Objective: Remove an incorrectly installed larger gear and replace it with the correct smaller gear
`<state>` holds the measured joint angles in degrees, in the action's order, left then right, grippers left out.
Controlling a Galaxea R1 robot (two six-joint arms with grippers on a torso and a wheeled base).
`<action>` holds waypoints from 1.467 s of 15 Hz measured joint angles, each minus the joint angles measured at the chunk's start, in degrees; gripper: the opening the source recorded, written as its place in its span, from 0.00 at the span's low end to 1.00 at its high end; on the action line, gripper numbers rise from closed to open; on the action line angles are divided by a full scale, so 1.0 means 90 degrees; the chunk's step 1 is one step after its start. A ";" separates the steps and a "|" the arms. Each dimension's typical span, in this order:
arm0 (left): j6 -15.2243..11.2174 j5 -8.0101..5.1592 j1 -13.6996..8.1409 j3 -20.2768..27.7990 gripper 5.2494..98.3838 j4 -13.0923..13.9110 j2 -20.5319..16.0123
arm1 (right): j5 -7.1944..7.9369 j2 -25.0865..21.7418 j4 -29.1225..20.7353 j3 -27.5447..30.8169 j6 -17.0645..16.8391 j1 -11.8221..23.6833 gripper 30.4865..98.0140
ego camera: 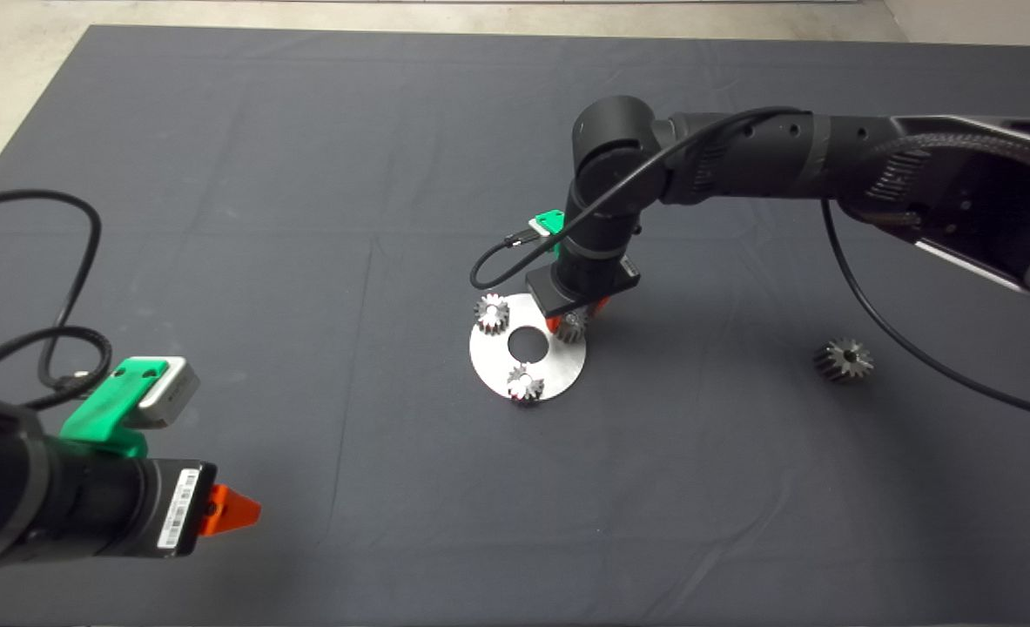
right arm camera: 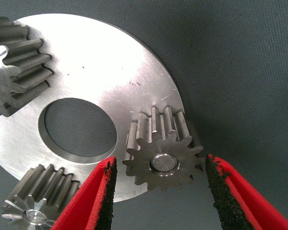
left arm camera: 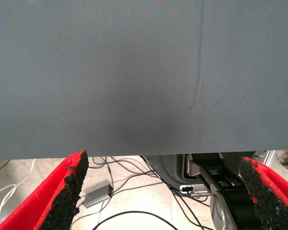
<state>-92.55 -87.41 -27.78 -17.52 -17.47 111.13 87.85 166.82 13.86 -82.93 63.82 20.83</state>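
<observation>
Dark mat (ego camera: 306,174) covers the worktop. Judging by this, the swap is nearly done: the larger gear (ego camera: 843,359) lies well apart on the mat, while the smaller gear (right arm camera: 164,149) sits on its pin on the steel disc (right arm camera: 105,62) between the right gripper's (right arm camera: 158,191) open fingers. Left gripper (left arm camera: 165,191) waits open, at the lower left.

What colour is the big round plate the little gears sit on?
Shiny silver metal plate, with a round hole in its middle. The right wrist view shows it best.

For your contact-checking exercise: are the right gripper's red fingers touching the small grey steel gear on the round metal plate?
Apart. In the right wrist view the right gripper is open around the small grey steel gear, with plate or mat showing between each black pad and the teeth.
</observation>
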 measured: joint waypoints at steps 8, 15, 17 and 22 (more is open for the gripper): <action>0.0005 0.0000 0.0000 0.0000 0.80 -0.0019 -0.0005 | -0.0020 -0.0393 0.0003 0.1228 0.0356 0.0938 0.54; 0.0005 0.0000 0.0019 0.0000 0.80 -0.0019 -0.0153 | -0.0004 -0.1384 0.0007 0.3356 0.1346 0.1485 0.72; 0.0008 0.0001 0.0070 0.0000 0.80 -0.0019 -0.0190 | -0.0044 -0.1746 0.0005 0.4071 0.1628 0.1531 0.79; 0.0246 0.0004 0.0177 0.0003 0.80 -0.0019 -0.0518 | 0.0000 -0.2751 0.0031 0.5765 0.2720 0.1659 0.86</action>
<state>-90.34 -87.37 -26.19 -17.49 -17.64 106.47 87.85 142.06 14.14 -31.05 88.30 35.77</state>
